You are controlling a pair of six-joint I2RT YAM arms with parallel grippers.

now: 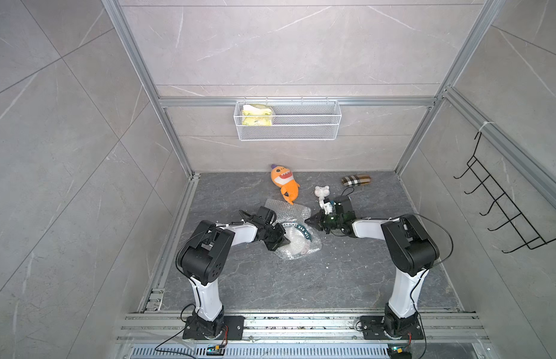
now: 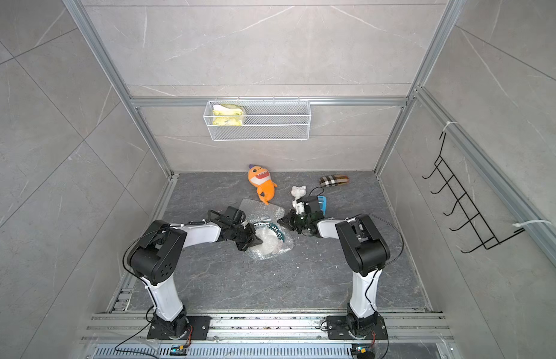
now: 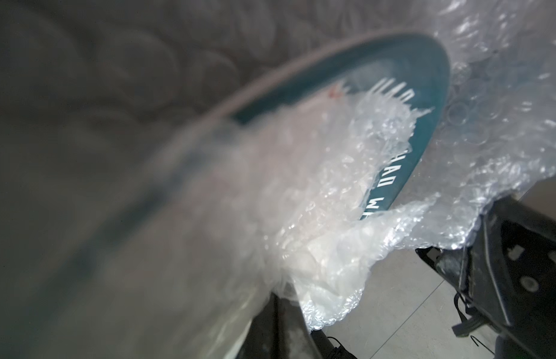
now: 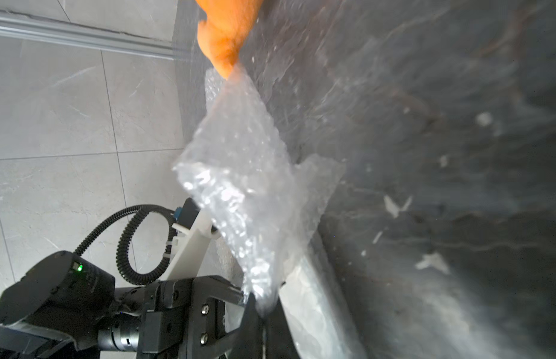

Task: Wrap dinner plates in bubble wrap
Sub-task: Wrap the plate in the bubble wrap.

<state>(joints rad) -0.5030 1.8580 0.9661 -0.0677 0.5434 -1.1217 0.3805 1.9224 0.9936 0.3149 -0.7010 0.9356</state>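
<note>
The dinner plate (image 1: 301,229), white with a dark green lettered rim (image 3: 426,130), lies mid-floor on the bubble wrap (image 1: 294,248), partly under crumpled folds of it. The plate (image 2: 275,231) and the wrap (image 2: 269,248) show in both top views. My left gripper (image 1: 284,241) is over the plate's left side, shut on a bunched fold of wrap (image 3: 317,202); its jaws (image 3: 283,300) meet under the plastic. My right gripper (image 1: 309,221) is at the plate's far right edge, shut (image 4: 262,307) on a corner of the wrap (image 4: 245,174), which rises taut from the tips.
An orange shark plush (image 1: 284,183) lies just behind the wrap, its tail touching the sheet's far edge. A small white figurine (image 1: 321,192) and a plaid case (image 1: 356,181) lie further right. A wire basket (image 1: 287,124) hangs on the back wall, a black hook rack (image 1: 500,211) on the right.
</note>
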